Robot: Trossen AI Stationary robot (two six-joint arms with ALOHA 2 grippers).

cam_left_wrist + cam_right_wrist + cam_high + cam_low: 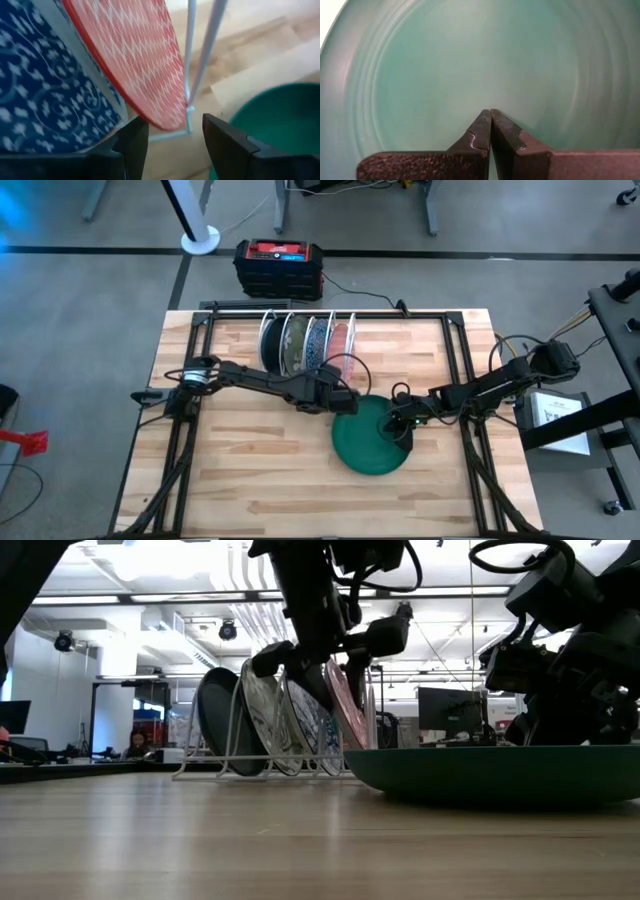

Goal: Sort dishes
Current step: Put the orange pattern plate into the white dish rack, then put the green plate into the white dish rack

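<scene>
Fingers of the left gripper (172, 142) stand apart, nothing clamped between them; they sit at the lower edge of the red-and-white plate (132, 55), which stands in the white wire rack (352, 330). Whether a finger touches that plate's rim cannot be told. Blue-and-white plate (45, 90) is right beside the red one, in the next slot.

Right gripper (490, 131) is fully closed, fingertips pressed together, empty. It hovers over the inside of the green plate (373, 437); contact with the surface cannot be told.

Counts:
- plates in the rack: four, all on edge, side by side: dark teal plate (267, 340), olive mottled plate (292, 343), blue-and-white, red-and-white. Dark teal is at the rack's end farthest from the green plate, red-and-white at the nearest end.
- plates flat on the wooden table (230, 470): one, the green plate, just beside the rack's red-plate end, on the side toward the table's front edge.
- racks: one, near the table's back edge.
- arms: two, both reaching in toward the rack and green plate.

Low view: green plate lies flat in front, rack with its leaning plates behind it.
</scene>
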